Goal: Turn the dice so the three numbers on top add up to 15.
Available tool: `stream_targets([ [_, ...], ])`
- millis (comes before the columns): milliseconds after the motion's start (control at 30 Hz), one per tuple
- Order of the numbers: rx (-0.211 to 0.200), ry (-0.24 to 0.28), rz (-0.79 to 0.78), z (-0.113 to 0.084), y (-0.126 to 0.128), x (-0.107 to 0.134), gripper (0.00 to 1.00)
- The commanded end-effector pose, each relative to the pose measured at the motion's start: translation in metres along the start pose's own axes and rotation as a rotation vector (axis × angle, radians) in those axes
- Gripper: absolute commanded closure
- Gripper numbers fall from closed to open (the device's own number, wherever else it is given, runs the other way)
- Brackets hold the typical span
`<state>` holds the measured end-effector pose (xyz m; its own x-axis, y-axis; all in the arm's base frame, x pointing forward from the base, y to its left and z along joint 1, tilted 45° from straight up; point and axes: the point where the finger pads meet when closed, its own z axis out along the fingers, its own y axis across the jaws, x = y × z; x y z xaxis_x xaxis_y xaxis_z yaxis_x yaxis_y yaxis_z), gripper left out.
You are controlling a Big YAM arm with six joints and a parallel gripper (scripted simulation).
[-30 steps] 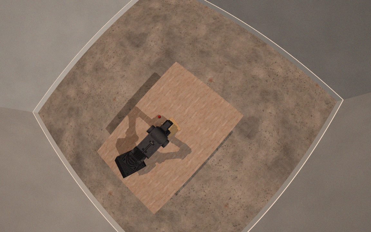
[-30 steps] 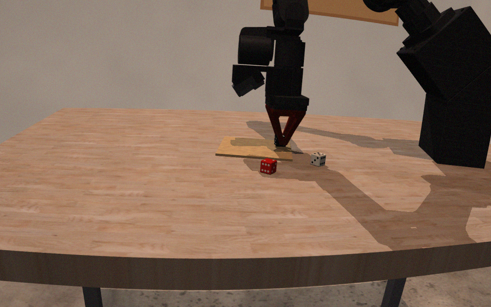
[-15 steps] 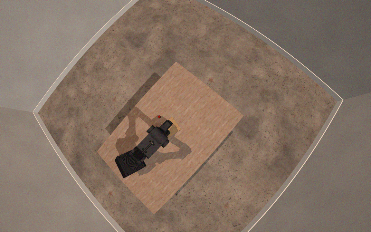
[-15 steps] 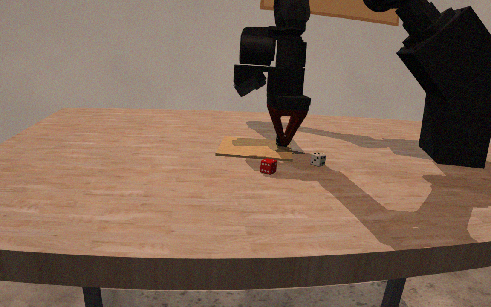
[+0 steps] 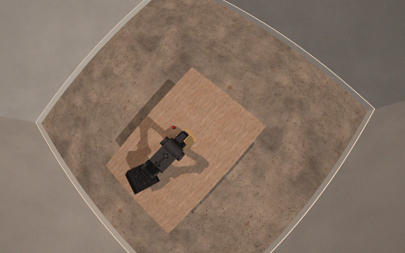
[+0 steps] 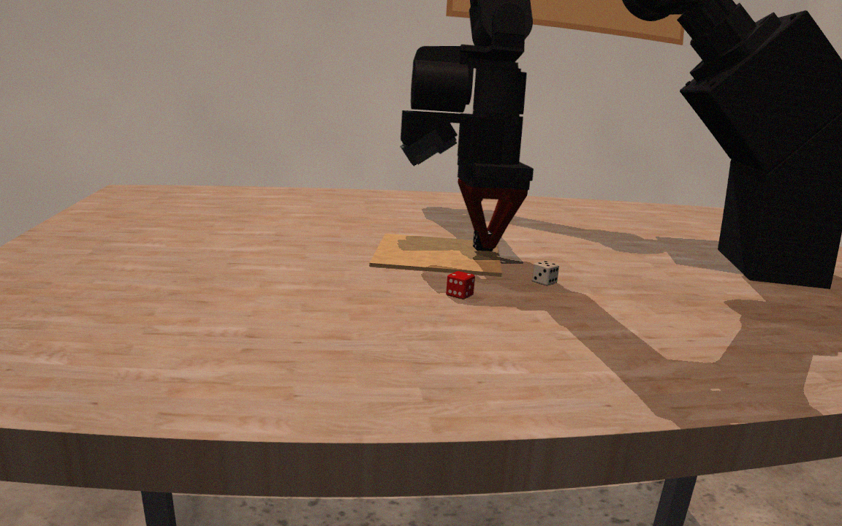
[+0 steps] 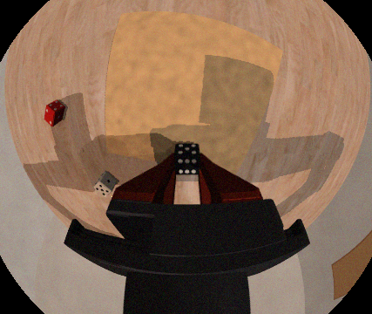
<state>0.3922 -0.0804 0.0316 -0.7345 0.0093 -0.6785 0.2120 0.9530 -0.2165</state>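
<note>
My gripper (image 6: 484,246) (image 7: 186,159) points straight down and is shut on a black die (image 7: 187,159) with white pips. It holds the die low over the right edge of the tan mat (image 6: 411,256) (image 7: 151,76) (image 5: 193,137). I cannot tell whether the die touches the mat. A red die (image 6: 460,284) (image 7: 55,113) (image 5: 173,127) lies on the bare table just in front of the mat. A white die (image 6: 545,272) (image 7: 107,183) lies on the table to the right of the mat. In the overhead view the arm hides the gripper and the black and white dice.
The arm's black base (image 6: 783,163) (image 5: 141,180) stands at the right rear of the wooden table (image 6: 215,313) (image 5: 216,113). The arm casts long shadows over the mat and the right side of the table.
</note>
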Motion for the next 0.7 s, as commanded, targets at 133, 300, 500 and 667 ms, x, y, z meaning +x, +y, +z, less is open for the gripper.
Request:
stream_targets([
  [133,-0.005,0.007,-0.001,0.0019,0.0047,0.0061,0.85],
  [300,-0.005,0.005,-0.001,0.0021,0.0046,0.0055,0.85],
  [500,-0.003,0.003,0.000,0.0030,0.0037,0.0044,0.85],
  [667,-0.001,0.000,0.001,0.0048,0.0020,0.0023,0.85],
])
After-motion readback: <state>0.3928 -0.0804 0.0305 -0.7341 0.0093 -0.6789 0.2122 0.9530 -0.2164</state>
